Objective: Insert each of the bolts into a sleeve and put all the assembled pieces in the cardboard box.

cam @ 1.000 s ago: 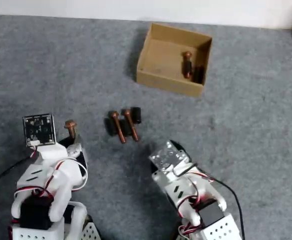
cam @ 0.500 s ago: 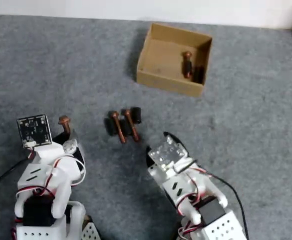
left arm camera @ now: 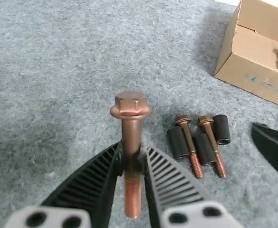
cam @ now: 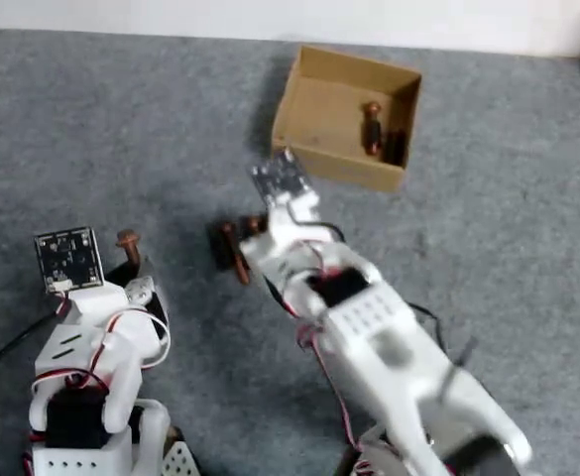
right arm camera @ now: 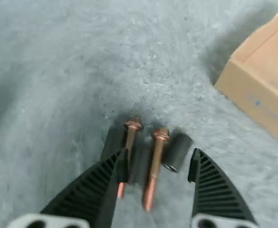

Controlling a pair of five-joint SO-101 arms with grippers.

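My left gripper is shut on the shank of a copper bolt, held clear of the carpet with its head pointing away from the arm; the high view has this bolt at the left. Two more bolts lie side by side among three black sleeves in the middle of the carpet. My right gripper hangs open over them, one finger over the left bolt and the other beside the group. The cardboard box at the back holds one assembled piece.
Grey carpet covers the whole table. The box stands a short way beyond the loose bolts and sleeves. The right arm stretches diagonally across the middle of the high view.
The right arm has swung forward from the near edge until its open gripper is over the loose bolts and sleeves. The left gripper shifted its bolt slightly, then held still.
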